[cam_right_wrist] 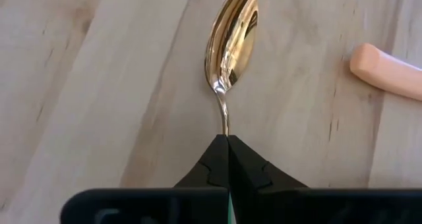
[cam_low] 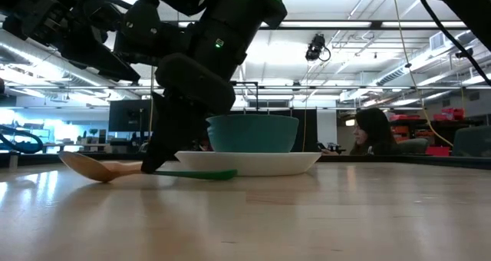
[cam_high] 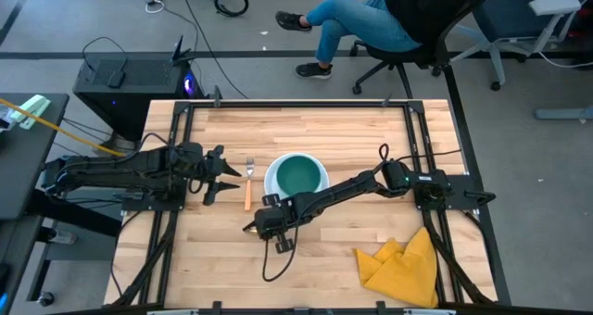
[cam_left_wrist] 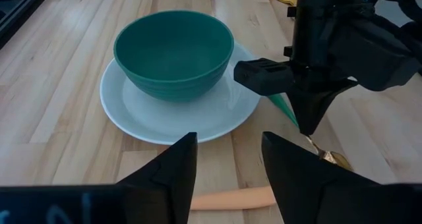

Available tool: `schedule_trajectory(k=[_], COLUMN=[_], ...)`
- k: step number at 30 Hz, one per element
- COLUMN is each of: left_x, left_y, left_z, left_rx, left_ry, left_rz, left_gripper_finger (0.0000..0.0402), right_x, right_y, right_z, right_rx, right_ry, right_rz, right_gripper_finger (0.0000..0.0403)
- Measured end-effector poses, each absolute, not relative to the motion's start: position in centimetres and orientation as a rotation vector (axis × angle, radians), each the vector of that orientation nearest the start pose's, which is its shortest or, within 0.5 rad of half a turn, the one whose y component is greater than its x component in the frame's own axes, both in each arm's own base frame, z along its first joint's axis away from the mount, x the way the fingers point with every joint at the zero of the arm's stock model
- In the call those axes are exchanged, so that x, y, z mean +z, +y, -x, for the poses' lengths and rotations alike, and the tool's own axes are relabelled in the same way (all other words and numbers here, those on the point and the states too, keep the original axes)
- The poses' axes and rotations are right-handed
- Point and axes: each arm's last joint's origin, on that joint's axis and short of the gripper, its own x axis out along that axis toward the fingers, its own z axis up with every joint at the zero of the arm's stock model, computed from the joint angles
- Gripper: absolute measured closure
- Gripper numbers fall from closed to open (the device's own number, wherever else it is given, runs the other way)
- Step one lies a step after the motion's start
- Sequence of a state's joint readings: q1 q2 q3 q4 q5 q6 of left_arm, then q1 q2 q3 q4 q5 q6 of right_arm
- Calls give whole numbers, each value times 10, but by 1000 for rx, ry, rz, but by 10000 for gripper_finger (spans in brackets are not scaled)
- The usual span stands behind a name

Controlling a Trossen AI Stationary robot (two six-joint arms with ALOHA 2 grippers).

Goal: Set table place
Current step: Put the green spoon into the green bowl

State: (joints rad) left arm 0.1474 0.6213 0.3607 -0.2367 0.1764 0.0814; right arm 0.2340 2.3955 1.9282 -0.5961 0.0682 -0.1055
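A teal bowl [cam_high: 296, 175] stands in a round white plate [cam_high: 274, 191] at the table's middle. An orange-handled fork [cam_high: 247, 187] lies on the table just left of the plate. My left gripper [cam_high: 222, 173] is open and empty, left of the fork; in its wrist view [cam_left_wrist: 227, 165] the fork's handle [cam_left_wrist: 237, 199] lies between its fingers, untouched. My right gripper [cam_high: 250, 226] is shut on a gold spoon with a teal handle [cam_low: 92, 167], near and left of the plate. My right gripper pinches the spoon's thin gold neck [cam_right_wrist: 225, 122] between its two shut fingers, just behind the spoon's bowl [cam_right_wrist: 231, 36]. The fingers come from above, pointing down. The spoon lies about level, its bowl [cam_low: 90, 167] and teal handle [cam_low: 199, 173] on the table.
A crumpled yellow cloth [cam_high: 403, 264] lies near the table's near right corner. Black frame rails [cam_high: 422, 139] run along the table's sides. A seated person's legs [cam_high: 343, 23] show beyond the far edge.
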Motion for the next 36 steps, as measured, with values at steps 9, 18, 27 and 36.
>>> schedule_trajectory(k=[9,18,27,36], left_x=[206,206,206,206], left_y=[16,16,16,16], left_z=[-141,-141,-141,-141], left_rx=[-48,-48,-49,-48], left_ry=[489,489,489,489], left_rz=[0,1,0,1], left_gripper_finger=[221,223,225,222], right_x=[141,141,140,140], right_y=[117,117,116,115], right_z=[-493,-492,-491,-491], right_rx=[245,246,245,234], right_ry=[1048,1057,1074,1074], right_rz=[223,226,226,210], right_gripper_finger=[381,364,339,307])
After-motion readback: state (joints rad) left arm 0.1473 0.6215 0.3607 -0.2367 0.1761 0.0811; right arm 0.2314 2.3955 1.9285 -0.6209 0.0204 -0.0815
